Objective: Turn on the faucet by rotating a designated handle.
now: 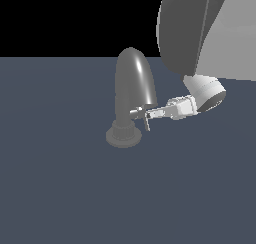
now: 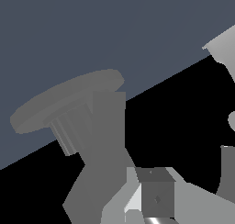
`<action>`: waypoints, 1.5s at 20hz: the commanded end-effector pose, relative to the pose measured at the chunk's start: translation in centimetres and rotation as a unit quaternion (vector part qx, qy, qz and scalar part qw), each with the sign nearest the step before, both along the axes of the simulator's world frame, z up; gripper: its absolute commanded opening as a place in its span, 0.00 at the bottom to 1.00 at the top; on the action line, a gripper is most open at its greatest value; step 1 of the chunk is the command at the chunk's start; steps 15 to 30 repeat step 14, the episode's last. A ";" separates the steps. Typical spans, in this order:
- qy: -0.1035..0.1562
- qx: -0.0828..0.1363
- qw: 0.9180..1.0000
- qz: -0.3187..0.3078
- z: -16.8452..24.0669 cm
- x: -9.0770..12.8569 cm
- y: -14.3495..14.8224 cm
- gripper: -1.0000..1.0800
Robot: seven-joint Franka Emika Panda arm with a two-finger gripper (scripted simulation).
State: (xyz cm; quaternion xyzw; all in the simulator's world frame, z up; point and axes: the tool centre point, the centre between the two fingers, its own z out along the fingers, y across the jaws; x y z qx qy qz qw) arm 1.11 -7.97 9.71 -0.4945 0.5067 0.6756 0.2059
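Faucet: dark grey glossy metal, thick arched spout with a rounded tip, on a short ribbed round base; stands on the flat slate-blue bench, just left of centre in the exterior view. In the wrist view only the base disc, ribs and lower body show, at a tilt, the spout cut off. Handle: small pale silver stub jutting sideways from the lower spout toward the exterior view's right, its far end hard to separate from the claw. Claw: white, blocky, reaching in level from the exterior view's right, tips at the handle's end; spread or pinching cannot be told. Robot arm: smooth white-grey shell, cropped at the frame's top.
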 end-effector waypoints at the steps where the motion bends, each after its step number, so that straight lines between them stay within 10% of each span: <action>1: 0.017 -0.010 1.000 -0.011 -3.8 -0.3 0.7 0.00; 30: 0.025 -0.011 1.000 -0.013 -5.9 0.1 0.9 0.00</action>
